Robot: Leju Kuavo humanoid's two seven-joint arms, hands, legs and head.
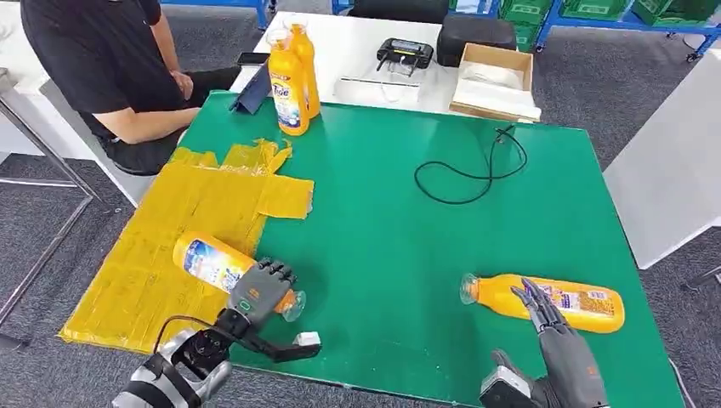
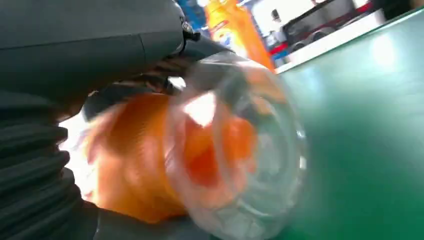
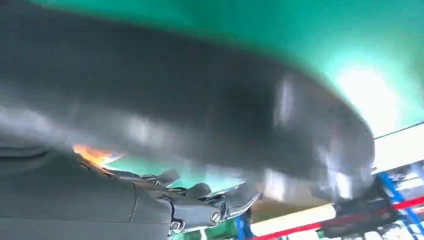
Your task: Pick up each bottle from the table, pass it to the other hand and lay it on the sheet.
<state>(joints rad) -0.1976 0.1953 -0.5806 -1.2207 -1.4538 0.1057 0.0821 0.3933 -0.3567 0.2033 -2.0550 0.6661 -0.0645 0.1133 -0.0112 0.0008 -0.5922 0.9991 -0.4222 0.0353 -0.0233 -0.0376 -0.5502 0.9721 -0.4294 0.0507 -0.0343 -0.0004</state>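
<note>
An orange bottle (image 1: 208,262) with a clear cap lies on its side at the near edge of the yellow sheet (image 1: 170,221), its neck reaching over the green table (image 1: 400,246). My left hand (image 1: 262,291) grips it near the neck; in the left wrist view the dark fingers (image 2: 120,95) wrap around the blurred bottle (image 2: 145,165). A second orange bottle (image 1: 587,306) lies on the table at the near right. My right hand (image 1: 557,336) hovers at its near side with fingers stretched out and apart, the fingertips over the bottle. The right wrist view gives a sliver of orange (image 3: 92,154).
Two more orange bottles (image 1: 293,76) stand upright at the table's far edge. A person (image 1: 110,59) sits at the far left corner. A black cable (image 1: 472,174) loops on the far right of the table. Behind are a cardboard box (image 1: 493,81) and a controller (image 1: 404,53).
</note>
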